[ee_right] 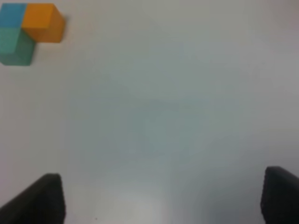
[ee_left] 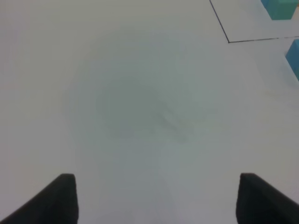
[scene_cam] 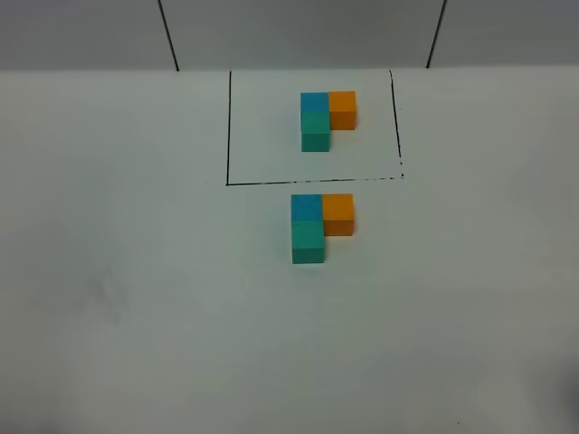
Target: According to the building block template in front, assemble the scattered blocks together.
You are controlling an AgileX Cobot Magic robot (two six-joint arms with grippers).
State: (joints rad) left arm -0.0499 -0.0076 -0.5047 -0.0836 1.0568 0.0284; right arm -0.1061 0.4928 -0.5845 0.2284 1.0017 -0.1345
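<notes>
The building block template [scene_cam: 316, 122] lies inside a thin black drawn rectangle [scene_cam: 228, 127] at the back: a blue cube, a teal-green cube in front of it and an orange cube to the right. Just in front of the rectangle the unframed blue cube [scene_cam: 307, 206], teal-green cube [scene_cam: 308, 240] and orange cube [scene_cam: 337, 212] touch in the same L shape. They also show in the right wrist view [ee_right: 28, 30]. My left gripper [ee_left: 159, 200] and right gripper [ee_right: 161, 196] are open, empty and far from the cubes. Neither shows in the high view.
The white table [scene_cam: 136, 298] stretches around the cubes. Two dark lines [scene_cam: 168, 36] run up the back wall. In the left wrist view a corner of the rectangle [ee_left: 229, 42] and a cube edge [ee_left: 294, 60] show.
</notes>
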